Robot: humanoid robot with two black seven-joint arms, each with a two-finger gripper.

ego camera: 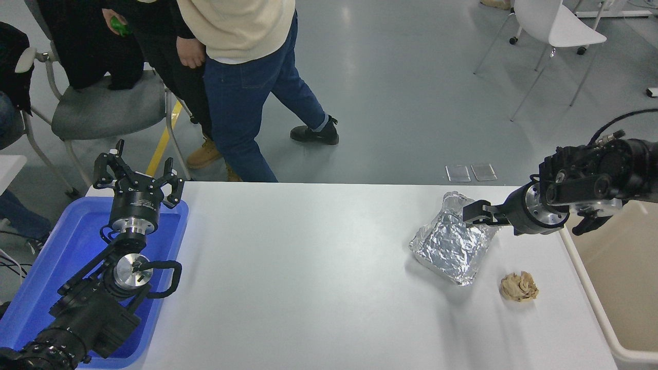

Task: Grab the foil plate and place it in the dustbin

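The foil plate [452, 246], shiny crinkled silver, lies on the white table [308, 267] at the right, its far end raised a little. My right gripper [475, 215] comes in from the right edge, points left and hovers well above the plate's far right rim, not touching it. The beige dustbin [617, 267] stands off the table's right edge, just behind the right wrist. My left gripper [136, 174] is parked open over the blue tray [61, 257] at the lower left.
A crumpled tan paper wad [519, 286] lies just right of the plate's near corner. People [241, 77] stand at the far left of the table next to a grey chair [103, 108]. A white chair [555, 31] stands far right.
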